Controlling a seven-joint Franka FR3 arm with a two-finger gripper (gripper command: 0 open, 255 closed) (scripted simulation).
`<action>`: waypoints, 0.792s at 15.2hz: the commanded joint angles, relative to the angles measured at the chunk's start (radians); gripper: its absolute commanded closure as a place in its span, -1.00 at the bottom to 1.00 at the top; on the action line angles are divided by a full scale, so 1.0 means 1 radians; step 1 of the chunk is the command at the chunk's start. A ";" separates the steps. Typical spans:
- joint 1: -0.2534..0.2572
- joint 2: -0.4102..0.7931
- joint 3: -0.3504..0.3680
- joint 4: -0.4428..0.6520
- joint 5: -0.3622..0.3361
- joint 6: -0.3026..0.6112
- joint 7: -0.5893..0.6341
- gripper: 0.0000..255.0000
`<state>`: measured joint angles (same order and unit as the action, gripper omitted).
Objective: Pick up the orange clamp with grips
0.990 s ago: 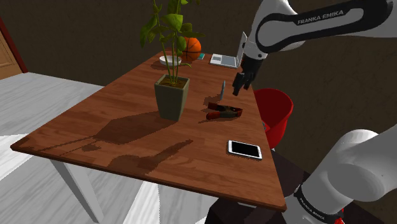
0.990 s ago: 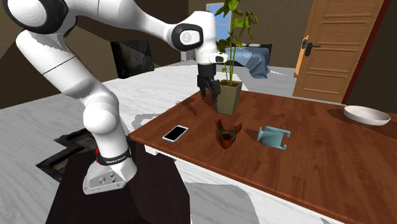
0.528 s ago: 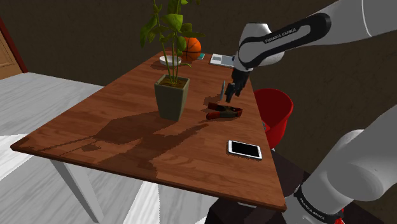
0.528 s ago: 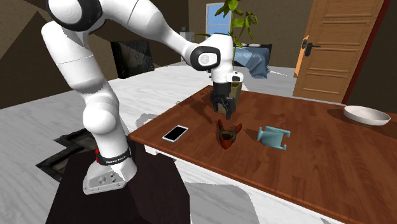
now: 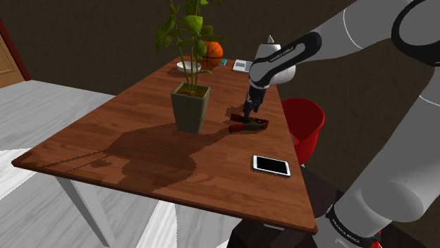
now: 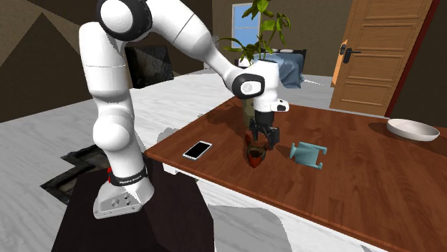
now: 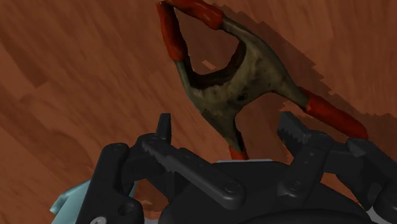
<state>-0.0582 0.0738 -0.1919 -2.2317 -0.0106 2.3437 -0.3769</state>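
The clamp [image 5: 249, 127] lies flat on the brown wooden table [image 5: 106, 141], between the plant pot and the table's right edge in the shoulder view. Its body is dull olive-brown with red-orange grips on the handle ends and tips [image 7: 236, 89]. My black gripper [image 5: 247, 115] hangs just above it, pointing down. In the wrist view the gripper [image 7: 227, 127] is open, its toothed fingers [image 7: 167, 137] standing apart over one of the clamp's handle ends without touching it. From the second exterior view the gripper [image 6: 261, 140] sits directly over the clamp [image 6: 254, 154].
A potted plant [image 5: 190, 106] stands close on the shoulder view's left of the clamp. A phone [image 5: 271, 165] lies nearer the stand. A light blue object [image 6: 308, 153] rests beside the clamp. A red chair [image 5: 307, 123] sits off the table edge; a white bowl [image 6: 412, 129] lies farther off.
The arm has come down and swung toward the shoulder view's left, bringing the gripper from well above the table's edge to just over the clamp. The clamp has not moved.
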 commanded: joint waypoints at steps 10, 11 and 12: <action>-0.006 0.087 0.002 -0.009 0.023 0.094 -0.021 1.00; -0.006 0.087 0.002 -0.009 0.023 0.094 -0.021 1.00; -0.006 0.087 0.002 -0.009 0.023 0.095 -0.022 1.00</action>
<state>-0.0643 0.1597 -0.1896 -2.2398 0.0130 2.4373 -0.3984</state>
